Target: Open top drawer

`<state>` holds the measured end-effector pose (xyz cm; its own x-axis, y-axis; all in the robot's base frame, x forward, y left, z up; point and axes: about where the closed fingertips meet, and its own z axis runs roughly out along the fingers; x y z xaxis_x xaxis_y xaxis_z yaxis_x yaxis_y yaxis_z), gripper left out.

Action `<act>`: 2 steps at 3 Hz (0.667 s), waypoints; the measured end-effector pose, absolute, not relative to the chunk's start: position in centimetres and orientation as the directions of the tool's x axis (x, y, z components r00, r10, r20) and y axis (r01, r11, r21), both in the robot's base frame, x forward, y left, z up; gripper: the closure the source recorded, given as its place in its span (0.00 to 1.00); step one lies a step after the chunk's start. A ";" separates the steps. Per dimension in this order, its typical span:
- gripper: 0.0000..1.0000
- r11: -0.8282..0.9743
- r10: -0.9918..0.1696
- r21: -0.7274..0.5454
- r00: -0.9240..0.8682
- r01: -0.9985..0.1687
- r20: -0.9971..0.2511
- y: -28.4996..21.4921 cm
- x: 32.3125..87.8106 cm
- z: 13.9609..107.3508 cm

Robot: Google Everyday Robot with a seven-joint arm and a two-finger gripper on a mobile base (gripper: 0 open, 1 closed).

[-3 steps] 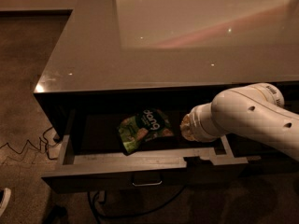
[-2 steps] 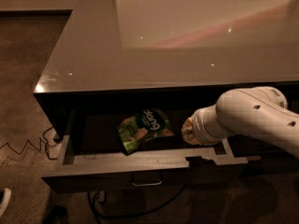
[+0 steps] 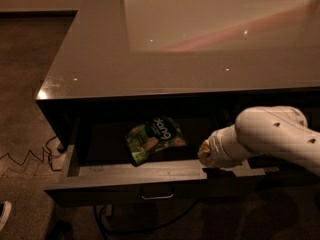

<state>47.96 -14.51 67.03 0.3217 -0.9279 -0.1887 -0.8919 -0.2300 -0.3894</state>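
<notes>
The top drawer (image 3: 125,176) of the dark cabinet stands pulled out toward me. Its flat dark front carries a small bar handle (image 3: 157,195) at the centre. A green snack bag (image 3: 152,138) lies inside on the drawer floor. My white arm (image 3: 272,131) reaches in from the right. My gripper (image 3: 206,154) is at its end, over the right part of the drawer just behind the front panel and to the right of the bag. Most of it is hidden by the arm.
The cabinet has a wide glossy top (image 3: 200,44) with light reflections. Brown carpet (image 3: 25,84) lies to the left. Cables (image 3: 30,159) run on the floor at the cabinet's left corner and below the drawer (image 3: 150,224).
My arm and gripper have moved a little down and toward the drawer's front panel. The drawer and the bag have not moved.
</notes>
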 end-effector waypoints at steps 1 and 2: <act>1.00 -0.229 -0.927 -0.363 0.316 -0.903 -0.201 -14.6 46.5 65.0; 1.00 -0.229 -0.927 -0.363 0.316 -0.903 -0.201 -14.6 46.6 65.1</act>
<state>46.57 -14.61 65.12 0.3162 -0.9271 -0.2013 -0.9031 -0.2292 -0.3631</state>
